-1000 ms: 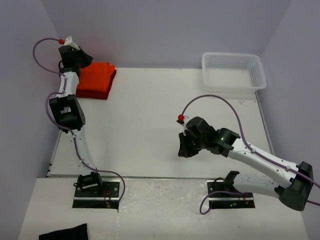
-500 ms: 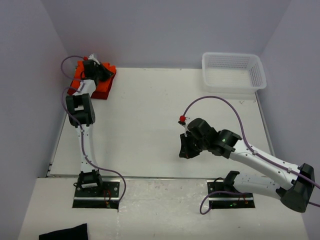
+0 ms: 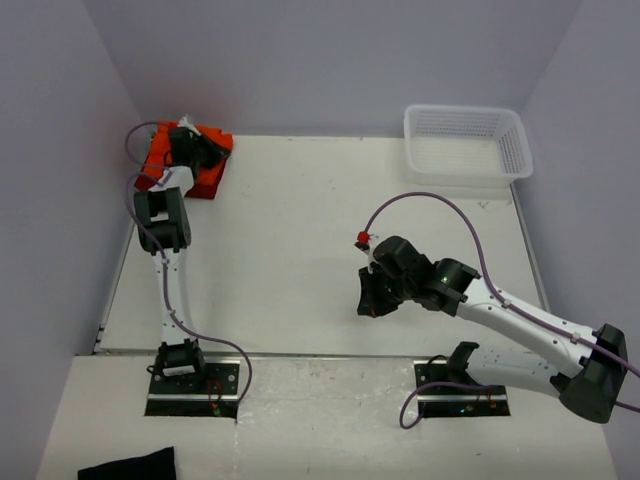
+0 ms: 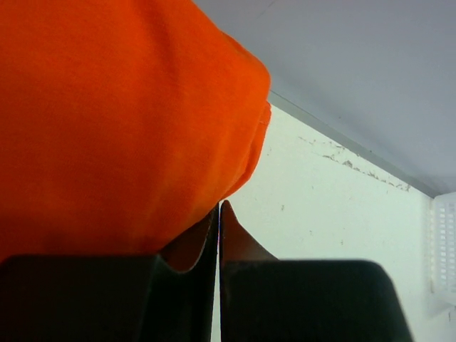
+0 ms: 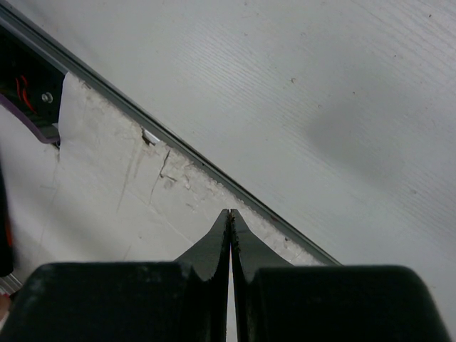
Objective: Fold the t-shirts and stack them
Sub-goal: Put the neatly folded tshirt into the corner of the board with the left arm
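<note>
The t-shirts lie folded in a stack at the table's far left corner: the orange t-shirt (image 3: 214, 136) on top, the dark crimson t-shirt (image 3: 204, 187) showing under its front edge. My left gripper (image 3: 216, 151) hovers over the stack and hides much of it. In the left wrist view the orange t-shirt (image 4: 121, 121) fills the upper left, and the left gripper (image 4: 219, 205) is shut and empty, its tips at the shirt's folded edge. My right gripper (image 3: 368, 304) is shut and empty, low over the table's near middle. The right wrist view shows the right gripper (image 5: 229, 212) above the table's front edge strip.
A white mesh basket (image 3: 463, 109) stands at the far right corner, and its edge (image 4: 443, 242) shows in the left wrist view. A small black cloth (image 3: 128, 467) lies on the near shelf by the left arm's base. Walls close in the left, back and right sides.
The left arm swung from the left wall over onto the stack, covering most of the orange shirt. The right arm has barely moved. Both grippers stayed shut.
</note>
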`<state>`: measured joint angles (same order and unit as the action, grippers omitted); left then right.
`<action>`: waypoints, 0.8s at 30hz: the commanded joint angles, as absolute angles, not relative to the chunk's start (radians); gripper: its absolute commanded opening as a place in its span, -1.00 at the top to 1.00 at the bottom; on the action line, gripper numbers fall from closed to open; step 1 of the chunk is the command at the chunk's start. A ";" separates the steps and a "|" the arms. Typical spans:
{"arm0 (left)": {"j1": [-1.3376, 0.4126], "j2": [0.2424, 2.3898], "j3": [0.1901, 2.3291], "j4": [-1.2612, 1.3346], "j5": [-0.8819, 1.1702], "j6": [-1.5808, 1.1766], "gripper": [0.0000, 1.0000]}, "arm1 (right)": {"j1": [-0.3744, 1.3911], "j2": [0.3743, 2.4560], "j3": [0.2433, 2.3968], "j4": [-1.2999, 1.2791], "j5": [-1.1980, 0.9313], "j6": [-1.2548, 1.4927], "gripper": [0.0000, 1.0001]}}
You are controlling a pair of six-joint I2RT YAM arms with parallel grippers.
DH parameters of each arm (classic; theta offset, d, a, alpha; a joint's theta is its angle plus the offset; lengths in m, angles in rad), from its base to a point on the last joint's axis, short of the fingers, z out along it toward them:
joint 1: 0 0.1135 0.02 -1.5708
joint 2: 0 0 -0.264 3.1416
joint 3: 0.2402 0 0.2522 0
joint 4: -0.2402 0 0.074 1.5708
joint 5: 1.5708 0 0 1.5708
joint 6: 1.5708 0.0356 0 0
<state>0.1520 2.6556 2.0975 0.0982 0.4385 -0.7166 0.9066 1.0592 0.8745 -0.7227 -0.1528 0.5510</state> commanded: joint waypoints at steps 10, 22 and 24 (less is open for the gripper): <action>0.106 2.539 2.238 0.210 0.607 -0.730 1.00 | 0.904 1.019 0.862 -0.681 -0.109 0.546 1.00; 0.011 1.929 2.036 0.077 0.574 -0.707 1.00 | 0.904 0.896 0.910 -0.621 -0.069 0.476 0.15; -0.070 1.811 1.988 0.011 0.531 -0.608 0.99 | 0.904 0.876 0.926 -0.627 -0.049 0.476 0.06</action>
<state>0.0170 1.9808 2.0438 0.0959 0.5690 -0.7132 0.9039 0.9066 0.8715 -0.6647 -0.0929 0.4953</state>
